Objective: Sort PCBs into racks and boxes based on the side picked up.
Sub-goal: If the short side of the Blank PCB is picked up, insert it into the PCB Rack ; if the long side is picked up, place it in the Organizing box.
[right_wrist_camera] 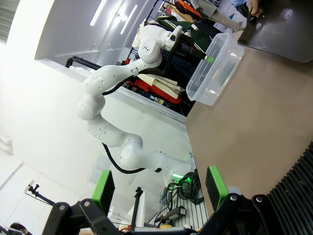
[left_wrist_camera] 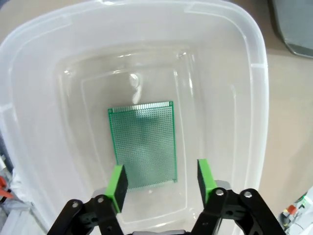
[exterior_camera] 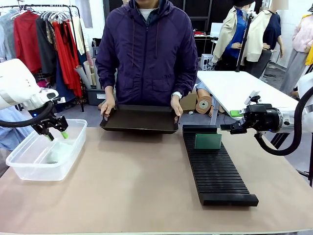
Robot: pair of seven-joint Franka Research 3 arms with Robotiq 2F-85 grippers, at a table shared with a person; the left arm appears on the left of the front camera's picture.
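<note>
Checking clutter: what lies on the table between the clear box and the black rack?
Front view: only bare tan tabletop between the box and rack.

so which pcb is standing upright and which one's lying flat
The PCB slotted into the black rack stands upright on its edge. The other PCB lies flat, dotted face up, on the bottom of the clear box, below the open left end effector.

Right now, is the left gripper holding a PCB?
No. The left gripper is open above the box, and the PCB lies flat on its floor.
</note>
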